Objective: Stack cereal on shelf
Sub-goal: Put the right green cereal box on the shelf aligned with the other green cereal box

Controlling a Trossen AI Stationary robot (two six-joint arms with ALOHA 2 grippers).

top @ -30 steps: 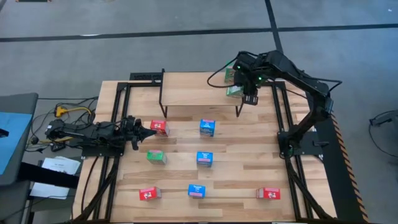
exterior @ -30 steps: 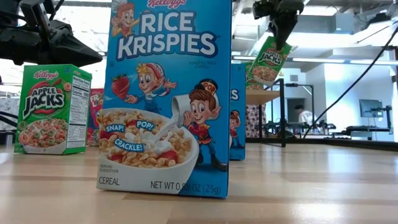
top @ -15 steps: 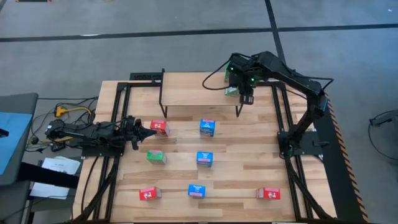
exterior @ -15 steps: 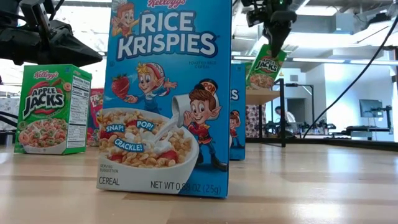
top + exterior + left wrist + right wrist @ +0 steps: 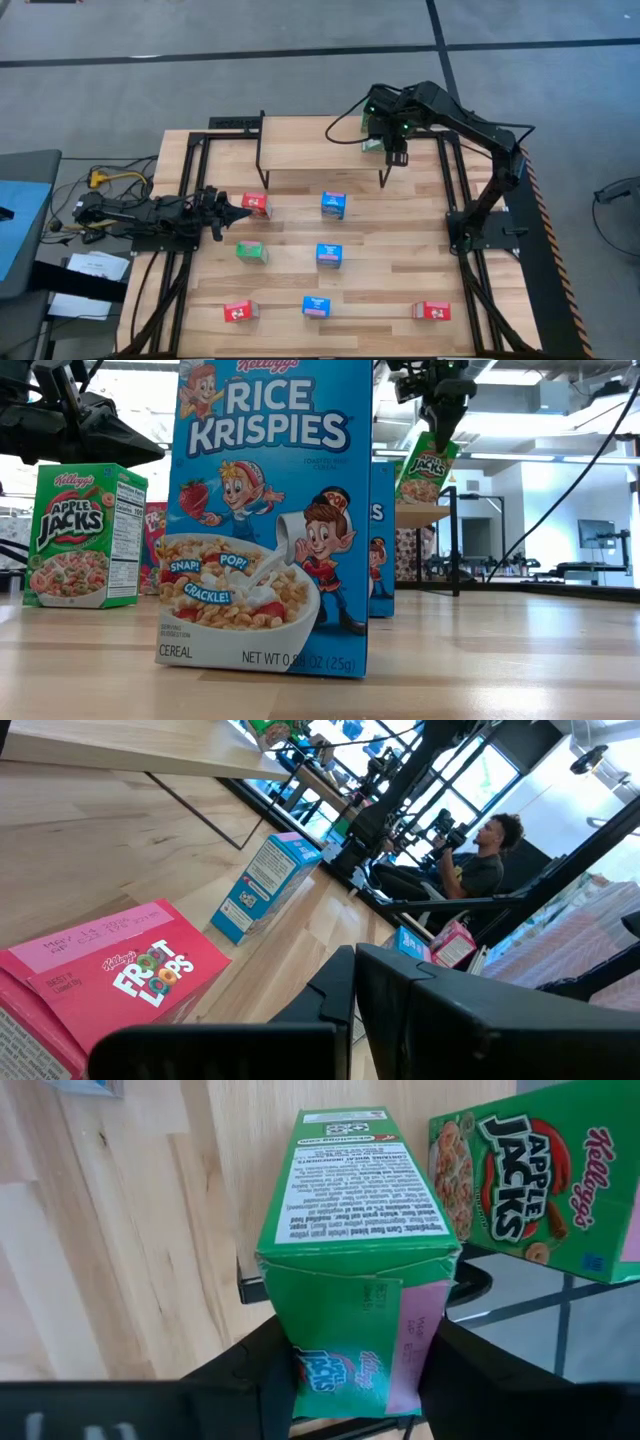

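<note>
The big blue box [image 5: 270, 510] hides the boxes behind it.

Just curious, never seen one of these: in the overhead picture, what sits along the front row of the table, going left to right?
Red cereal box → blue cereal box → red cereal box.

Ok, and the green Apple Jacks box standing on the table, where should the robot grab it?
Probably near the top of the green Apple Jacks box, coming straight down from above. It stands upright with open table around it, so the fingers could pinch its big front and back, the thin way across.
</note>
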